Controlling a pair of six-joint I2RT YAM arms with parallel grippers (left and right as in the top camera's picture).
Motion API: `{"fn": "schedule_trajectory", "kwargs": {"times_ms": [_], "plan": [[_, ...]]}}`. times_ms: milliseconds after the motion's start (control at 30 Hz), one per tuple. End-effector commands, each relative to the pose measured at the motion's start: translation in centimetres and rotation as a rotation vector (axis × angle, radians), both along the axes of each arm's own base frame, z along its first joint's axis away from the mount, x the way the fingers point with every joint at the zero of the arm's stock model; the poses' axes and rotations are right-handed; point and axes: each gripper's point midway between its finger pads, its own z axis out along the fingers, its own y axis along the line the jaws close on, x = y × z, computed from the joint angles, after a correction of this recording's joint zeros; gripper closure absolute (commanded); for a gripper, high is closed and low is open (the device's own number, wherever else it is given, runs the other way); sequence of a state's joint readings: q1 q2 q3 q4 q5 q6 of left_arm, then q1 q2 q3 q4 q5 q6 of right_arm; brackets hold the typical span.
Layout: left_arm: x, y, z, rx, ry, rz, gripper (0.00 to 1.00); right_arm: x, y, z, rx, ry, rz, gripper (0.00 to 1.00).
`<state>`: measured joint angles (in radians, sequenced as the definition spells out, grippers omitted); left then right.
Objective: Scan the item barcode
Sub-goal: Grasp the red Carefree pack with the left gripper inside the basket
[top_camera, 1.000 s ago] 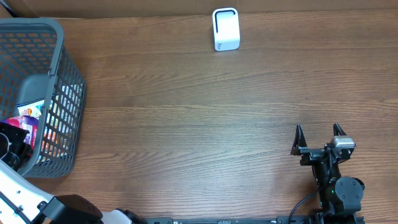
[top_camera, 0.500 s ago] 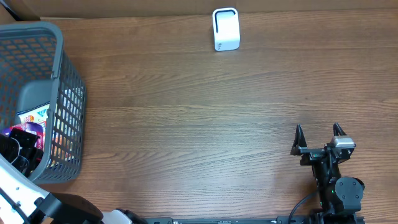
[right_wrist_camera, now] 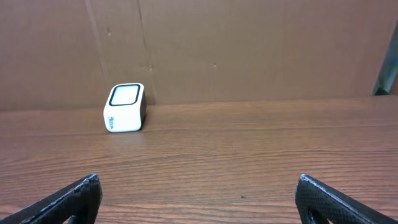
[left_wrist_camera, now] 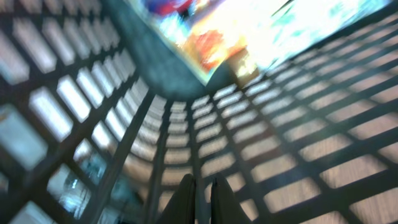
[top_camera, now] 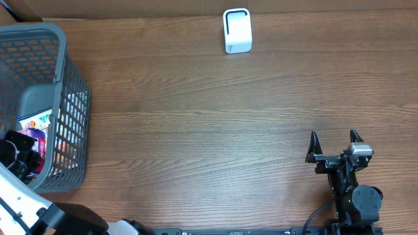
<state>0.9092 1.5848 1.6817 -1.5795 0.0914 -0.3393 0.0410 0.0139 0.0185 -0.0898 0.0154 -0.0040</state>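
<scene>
My left fingers (left_wrist_camera: 185,202) are clenched, apparently empty, inside the basket (top_camera: 73,98) at the left, just beside the colourful packet (top_camera: 34,123). My right fingers (right_wrist_camera: 71,198) gape, idle, near right. Nothing picked or scanned; scanner (top_camera: 237,30) stands far centre.

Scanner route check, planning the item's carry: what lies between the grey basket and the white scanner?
Nothing. Only bare wooden table runs from the basket to the scanner, shown plainly in the overhead view.
</scene>
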Motion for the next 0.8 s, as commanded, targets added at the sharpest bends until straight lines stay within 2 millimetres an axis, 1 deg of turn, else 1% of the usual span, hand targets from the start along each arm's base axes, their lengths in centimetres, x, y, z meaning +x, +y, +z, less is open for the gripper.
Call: {"fn": "schedule_trajectory", "kwargs": {"times_ms": [0,133,200,367,467,533,633,767], "plan": [[2.1,0.4,1.9,0.052,-0.122,-0.058,0.96,0.0,-0.1,-0.1,-0.004,-0.007,-0.006,0.0],[5.0,1.4,2.1,0.091,-0.227,-0.097,0.96,0.0,-0.1,-0.1,-0.004,-0.007,-0.006,0.0],[6.7,1.6,1.9,0.099,-0.27,-0.129,0.96,0.0,-0.1,-0.1,-0.004,-0.007,-0.006,0.0],[11.6,0.7,1.8,0.115,-0.382,-0.283,0.96,0.0,-0.1,-0.1,-0.004,-0.007,-0.006,0.0],[14.0,-0.1,1.5,0.138,-0.411,-0.36,0.96,0.0,-0.1,-0.1,-0.004,-0.007,-0.006,0.0],[15.3,-0.6,1.3,0.153,-0.421,-0.417,0.96,0.0,-0.1,-0.1,-0.004,-0.007,-0.006,0.0],[16.6,-1.3,1.0,0.161,-0.43,-0.464,0.96,0.0,-0.1,-0.1,-0.004,-0.007,-0.006,0.0],[17.2,-1.9,1.2,0.167,-0.44,-0.489,0.96,0.0,-0.1,-0.1,-0.004,-0.007,-0.006,0.0]]}}
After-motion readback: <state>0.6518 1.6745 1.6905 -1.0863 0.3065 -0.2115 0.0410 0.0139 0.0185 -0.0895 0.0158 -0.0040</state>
